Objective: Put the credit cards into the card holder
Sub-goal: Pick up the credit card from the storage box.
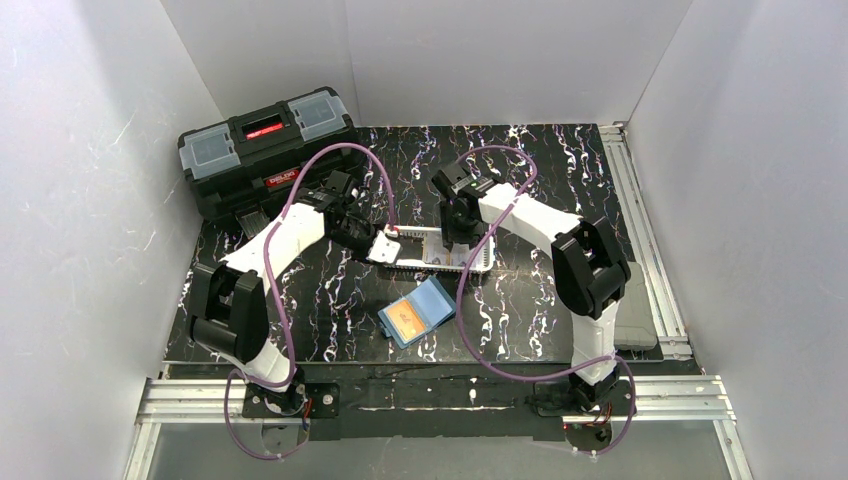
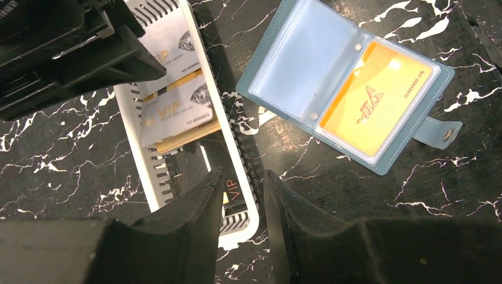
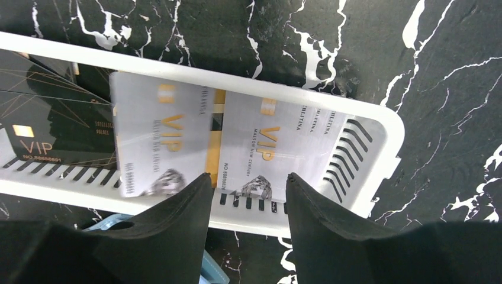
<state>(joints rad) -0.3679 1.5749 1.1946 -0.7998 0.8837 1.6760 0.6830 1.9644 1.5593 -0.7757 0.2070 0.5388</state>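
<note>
- Counter (image 1: 330,300): black slab with white marble veining and a slight sheen.
- Basket (image 3: 237,80): white plastic, oblong, with rounded corners and slotted walls. It lies flat mid-counter.
- In the basket: two pale cards (image 3: 163,139), silvery with gold "VIP" print, overlap a gold-toned card (image 2: 183,139). A black card (image 3: 47,130), matte with fine gold lines, lies at the other end.
- Card holder (image 2: 296,59): teal with a stitched edge, spread open flat on the counter just beside the basket, on the side toward my bases. The sleeves are clear and glossy. A snap tab (image 2: 444,133) juts from one edge.
- Orange card (image 2: 376,97): inside one clear sleeve, print up.
- Left claw (image 2: 243,201): jaws parted, nothing seen pinched. My wrist is pitched down at the basket's short end, and that end wall shows in the gap.
- Right claw (image 3: 248,189): jaws parted and empty, pointing down over one pale card by the long wall.
- Toolbox (image 1: 265,150): black hard plastic, at the far left corner.
</note>
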